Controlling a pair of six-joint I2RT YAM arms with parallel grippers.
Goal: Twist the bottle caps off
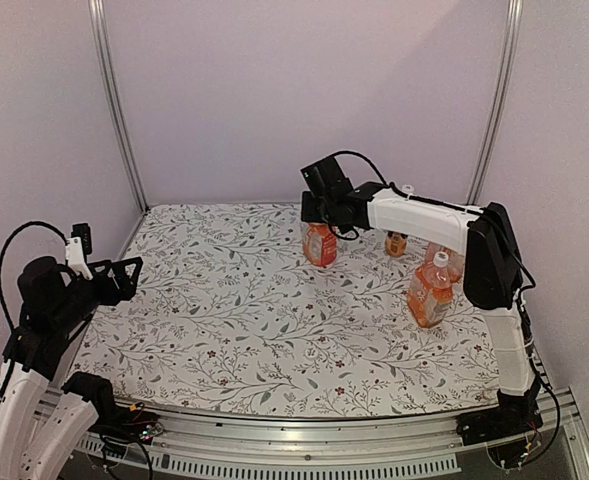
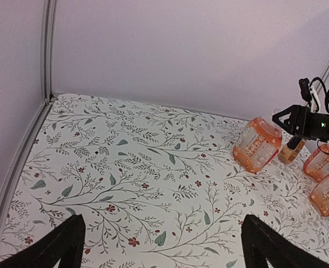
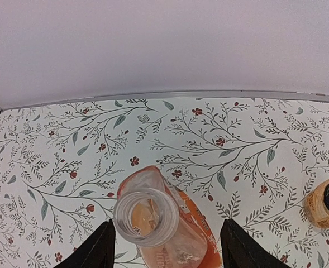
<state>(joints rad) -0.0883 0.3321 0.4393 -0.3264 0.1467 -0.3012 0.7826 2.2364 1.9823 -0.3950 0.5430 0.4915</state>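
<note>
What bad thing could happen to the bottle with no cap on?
The open bottle stands between the fingers of the right gripper with orange drink inside. A bump could tip it and spill the drink. The right arm's elbow also hangs near a capped bottle, so a swing could knock that one over.

Top view, clock face on the table.

Left arm [image 1: 34, 330]: folded tight at the 8 o'clock edge, elbow drawn back, wrist about level. Left gripper [image 1: 131, 268] points toward 3 o'clock, with its black fingers [image 2: 58, 248] spread wide.

Right arm [image 1: 509, 340]: rises from its base at 5 o'clock and bends at 3 o'clock, the white forearm reaching toward 10 o'clock. Right gripper [image 1: 320, 218] sits near 12 o'clock, aimed more level than down, fingers [image 3: 100, 248] parted wide.
</note>
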